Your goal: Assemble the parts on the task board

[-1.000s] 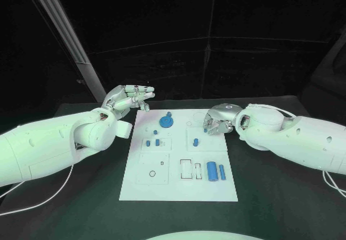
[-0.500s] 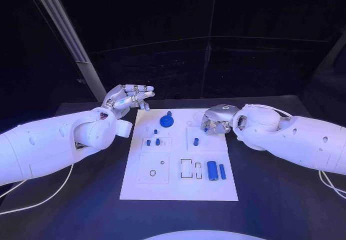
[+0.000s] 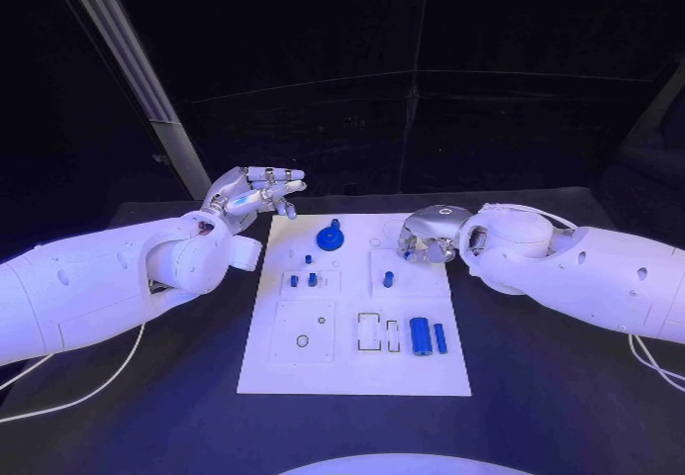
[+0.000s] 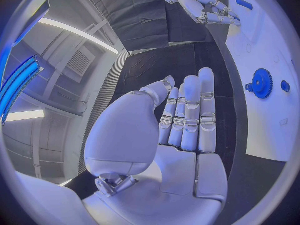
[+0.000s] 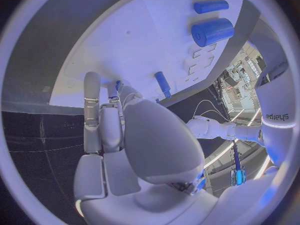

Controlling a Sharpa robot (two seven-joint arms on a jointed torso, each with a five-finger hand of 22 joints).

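The white task board (image 3: 357, 371) lies in the middle of the table. A blue gear (image 3: 330, 238) (image 4: 262, 83) stands at its far end, with small blue pegs (image 3: 294, 281) below it and one peg (image 3: 387, 279) (image 5: 162, 84) to their right. A thick blue cylinder (image 3: 420, 336) (image 5: 212, 31) and a thin one (image 3: 440, 338) lie near the front right. My right hand (image 3: 427, 236) (image 5: 125, 135) hovers over the board's far right part and seems to pinch a small blue part (image 5: 117, 85), mostly hidden. My left hand (image 3: 254, 194) (image 4: 181, 130) is raised beyond the far left corner, holding nothing.
A slanted metal post (image 3: 143, 89) rises behind my left arm. Cables trail on the black table (image 3: 556, 396) under both arms, one at the left (image 3: 86, 391). Several empty slots (image 3: 368, 332) mark the board's near half.
My right hand has drifted slightly left with the small blue part. The left hand has barely moved.
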